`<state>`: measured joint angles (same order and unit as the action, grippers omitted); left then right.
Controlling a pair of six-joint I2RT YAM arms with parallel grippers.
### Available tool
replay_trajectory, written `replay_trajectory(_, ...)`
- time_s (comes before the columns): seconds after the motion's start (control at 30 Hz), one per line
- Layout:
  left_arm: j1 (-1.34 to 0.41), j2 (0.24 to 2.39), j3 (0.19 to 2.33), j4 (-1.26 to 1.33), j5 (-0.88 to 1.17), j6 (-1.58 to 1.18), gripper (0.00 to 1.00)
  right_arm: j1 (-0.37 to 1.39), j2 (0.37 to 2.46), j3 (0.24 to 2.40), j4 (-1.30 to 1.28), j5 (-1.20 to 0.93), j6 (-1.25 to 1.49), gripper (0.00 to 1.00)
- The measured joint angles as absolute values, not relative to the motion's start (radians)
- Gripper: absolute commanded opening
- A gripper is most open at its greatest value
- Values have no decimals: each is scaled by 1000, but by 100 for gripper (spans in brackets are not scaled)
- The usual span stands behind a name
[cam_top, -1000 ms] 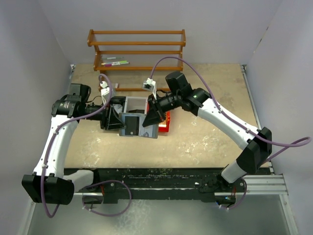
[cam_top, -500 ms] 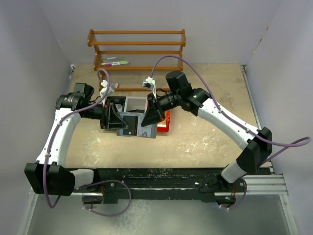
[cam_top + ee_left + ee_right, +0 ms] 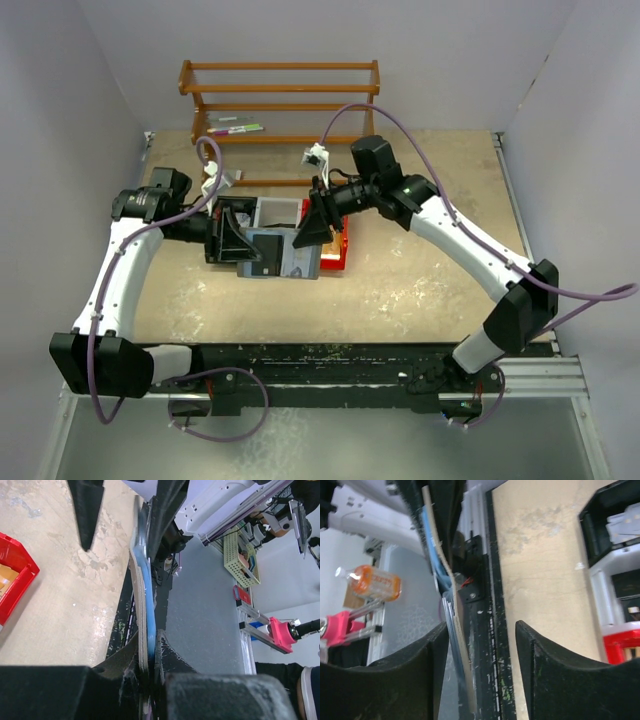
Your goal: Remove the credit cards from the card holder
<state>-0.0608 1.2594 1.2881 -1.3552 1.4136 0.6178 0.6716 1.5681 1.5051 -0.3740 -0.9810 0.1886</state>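
The grey-blue card holder (image 3: 283,254) hangs unfolded above the table, just in front of the row of bins. My left gripper (image 3: 243,250) is shut on its left edge. In the left wrist view the card holder (image 3: 142,580) runs edge-on, with a blue strip pinched in my left gripper (image 3: 148,642). My right gripper (image 3: 308,230) stands open at the holder's upper right corner. In the right wrist view the card holder (image 3: 451,587) lies edge-on against the left finger of my right gripper (image 3: 482,640). Thin card edges (image 3: 446,616) show there.
A black bin (image 3: 228,212), a white bin (image 3: 279,211) and a red bin (image 3: 338,252) stand in a row right behind the holder. A wooden rack (image 3: 280,100) with markers (image 3: 237,128) stands at the back. Bare sandy tabletop (image 3: 420,270) lies to the right.
My right gripper has opened at the holder's right side. My left gripper has closed tighter on the holder's left edge.
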Motion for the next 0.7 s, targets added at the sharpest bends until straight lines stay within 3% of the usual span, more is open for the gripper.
replay_trajectory(0.13,-60,1259,1283,-1306,1413,550,4,654,1544,1478,-303,-877,245,65)
replay_trajectory(0.37,-56,1225,1239,-1071,1328,262,0,628,1322,1365,-136,-628,393,64)
replay_trajectory(0.53,-52,1187,1216,-918,1272,89,1,670,1249,1342,69,-620,522,62)
replay_trajectory(0.7,-52,1190,1216,-864,1228,19,2,747,1315,1276,187,-643,613,59)
